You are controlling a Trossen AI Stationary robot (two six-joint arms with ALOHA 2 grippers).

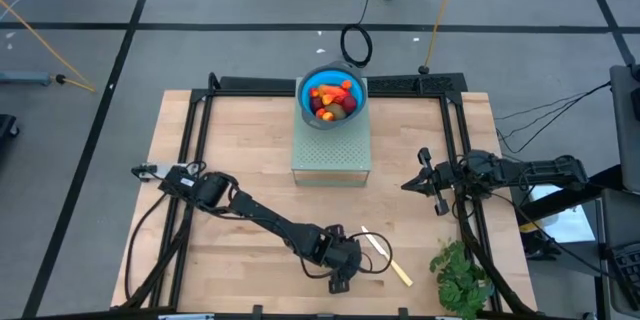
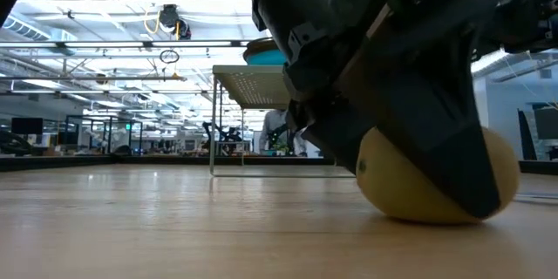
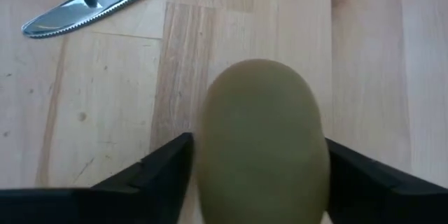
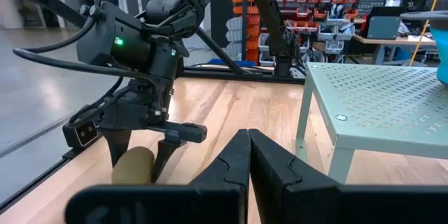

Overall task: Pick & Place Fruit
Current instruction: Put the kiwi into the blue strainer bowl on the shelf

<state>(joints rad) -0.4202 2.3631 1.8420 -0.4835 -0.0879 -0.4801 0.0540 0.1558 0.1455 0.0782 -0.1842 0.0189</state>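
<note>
The left claw straddles the kiwi-like fruit near the worktop's front edge — fingers part-open, at or near its flanks, no firm hold evident. Squeeze evenly at its widest part, then lift straight — the knife lies near. The right claw, fingers together and empty, waits by the right edge.

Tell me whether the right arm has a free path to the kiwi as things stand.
Probably not: the left gripper already straddles the kiwi near the table's front edge, blocking a grasp, while the shut right gripper waits off to the side.
</note>
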